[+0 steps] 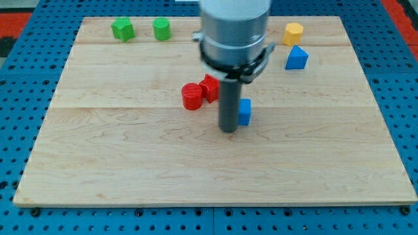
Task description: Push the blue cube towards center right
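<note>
The blue cube (245, 111) sits near the middle of the wooden board (130, 156), partly hidden behind my rod. My tip (228, 129) rests on the board just left of the cube and slightly below it, touching or almost touching its left side. The arm's grey body fills the view's top centre.
A red cylinder (192, 96) and a red star-like block (209, 87) lie left of the rod. A green star-like block (122, 29) and a green cylinder (161, 29) sit top left. A yellow block (293, 32) and a second blue block (296, 58) sit top right.
</note>
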`<act>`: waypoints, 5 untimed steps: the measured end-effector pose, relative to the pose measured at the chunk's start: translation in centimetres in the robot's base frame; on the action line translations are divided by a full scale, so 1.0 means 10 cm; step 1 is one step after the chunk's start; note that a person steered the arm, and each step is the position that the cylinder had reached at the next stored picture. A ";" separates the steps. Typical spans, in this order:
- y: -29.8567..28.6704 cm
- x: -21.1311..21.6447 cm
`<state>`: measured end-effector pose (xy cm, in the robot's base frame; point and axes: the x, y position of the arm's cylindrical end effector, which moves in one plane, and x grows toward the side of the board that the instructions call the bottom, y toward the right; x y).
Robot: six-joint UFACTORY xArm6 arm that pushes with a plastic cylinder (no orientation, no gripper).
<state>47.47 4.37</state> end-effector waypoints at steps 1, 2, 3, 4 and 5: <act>0.30 -0.33; 0.25 -0.53; -0.10 -0.77; 0.39 -0.93; 0.88 -0.93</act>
